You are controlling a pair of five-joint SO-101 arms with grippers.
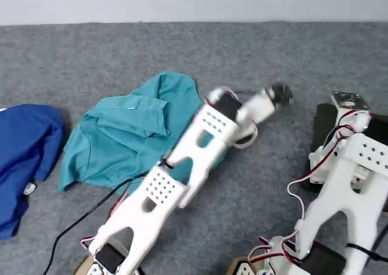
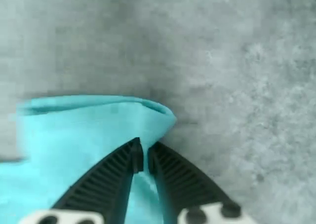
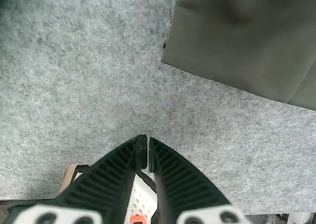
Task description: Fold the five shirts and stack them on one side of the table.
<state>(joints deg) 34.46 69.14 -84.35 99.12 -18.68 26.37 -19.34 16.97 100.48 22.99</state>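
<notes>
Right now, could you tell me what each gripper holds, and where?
The left gripper pinches the teal shirt near its folded edge; the right gripper is shut on nothing.

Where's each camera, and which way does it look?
High view: overhead, looking down on the table, teal shirt and blue shirt; shows left arm, right arm.
Left wrist view: on that wrist, facing the teal shirt's edge past the left tool.
Right wrist view: on that wrist, facing table and dark olive shirt past the right tool.
High and left wrist share the teal shirt.
</notes>
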